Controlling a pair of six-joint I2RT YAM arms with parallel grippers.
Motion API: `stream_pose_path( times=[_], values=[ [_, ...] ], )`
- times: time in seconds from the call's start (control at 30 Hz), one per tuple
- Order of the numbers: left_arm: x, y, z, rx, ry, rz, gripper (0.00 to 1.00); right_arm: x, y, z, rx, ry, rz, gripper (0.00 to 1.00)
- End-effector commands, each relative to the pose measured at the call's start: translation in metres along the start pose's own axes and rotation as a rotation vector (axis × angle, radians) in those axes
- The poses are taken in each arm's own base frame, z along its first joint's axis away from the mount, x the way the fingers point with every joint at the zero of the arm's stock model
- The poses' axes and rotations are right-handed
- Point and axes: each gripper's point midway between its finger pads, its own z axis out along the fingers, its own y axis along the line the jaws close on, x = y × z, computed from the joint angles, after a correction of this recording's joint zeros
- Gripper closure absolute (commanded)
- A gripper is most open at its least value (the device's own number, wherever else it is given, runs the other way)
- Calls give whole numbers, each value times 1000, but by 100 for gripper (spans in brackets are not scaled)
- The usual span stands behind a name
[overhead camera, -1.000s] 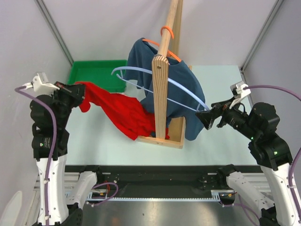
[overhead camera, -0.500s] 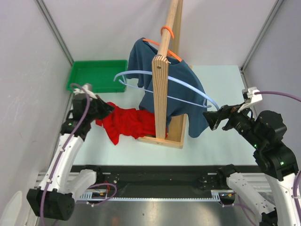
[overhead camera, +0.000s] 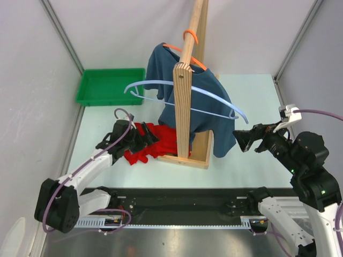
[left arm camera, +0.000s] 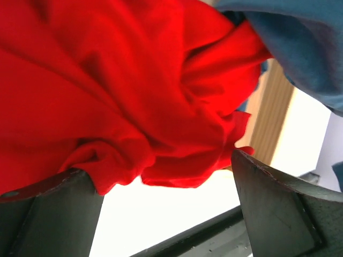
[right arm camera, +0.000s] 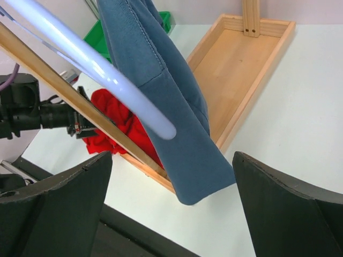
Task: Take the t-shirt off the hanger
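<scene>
On table (overhead camera: 252,101), against wooden stand (overhead camera: 182,107): red t-shirt (overhead camera: 163,136), heaped. My left gripper (left arm camera: 161,168) gapes round it; right gripper (right arm camera: 171,160) gapes empty. Risk: cloth snags my left fingers (left arm camera: 48,214) on withdrawal.

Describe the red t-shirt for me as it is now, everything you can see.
The red t-shirt is soft, plain bright-red cloth, crumpled into a folded heap on the pale table, on no hanger. Its right side lies against the wooden stand's base, near the hem of the blue shirt. The left gripper is at its left edge, jaws open around a fold, not clamped.
</scene>
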Motion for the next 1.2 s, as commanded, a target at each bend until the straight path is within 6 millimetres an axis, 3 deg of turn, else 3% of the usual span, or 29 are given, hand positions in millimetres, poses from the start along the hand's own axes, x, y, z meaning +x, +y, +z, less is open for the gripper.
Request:
stream_pose_path(
  times=[0.0,0.13,0.33,0.37,0.43,0.53,0.57,0.63,0.77,0.8,0.83,0.93,1.03,1.07,1.13,1.17],
  values=[
    [-3,-27,12,109,-7,-8,3,-2,-1,-2,8,-21,13,1],
    [1,-17,23,77,-6,-32,6,2,-1,0,1,-15,18,0],
    [12,-8,32,55,39,-66,25,4,-3,-4,10,-26,14,0],
    [15,-7,32,61,44,-69,36,3,-4,-4,14,-27,12,0],
    [22,-6,32,74,60,-97,46,3,-4,-6,16,-33,12,0],
    [23,-11,32,127,58,-115,77,2,-5,-7,24,-38,8,0],
    [22,-11,29,127,55,-116,95,2,-6,-8,28,-40,10,0],
    [14,-9,25,105,15,-105,99,4,-6,-9,26,-36,13,1],
    [-18,7,-12,-35,-164,-85,100,9,-4,-10,17,-19,31,0],
    [-38,6,-33,-49,-284,-84,100,10,-4,-11,20,-15,39,1],
    [-41,14,-43,-91,-315,-90,100,11,-4,-11,19,-12,45,1],
    [-76,1,-87,-88,-483,-81,100,9,-1,-12,13,-16,72,1],
    [-100,1,-114,-145,-571,-65,100,8,4,-11,-12,-17,89,0],
    [-116,-9,-129,-140,-621,-52,100,8,5,-11,-16,-16,92,1],
    [-131,-10,-137,-172,-650,-46,100,6,5,-10,-17,-14,84,1],
    [-148,-15,-151,-175,-703,-50,100,5,5,-9,-13,-15,82,0]
  ],
)
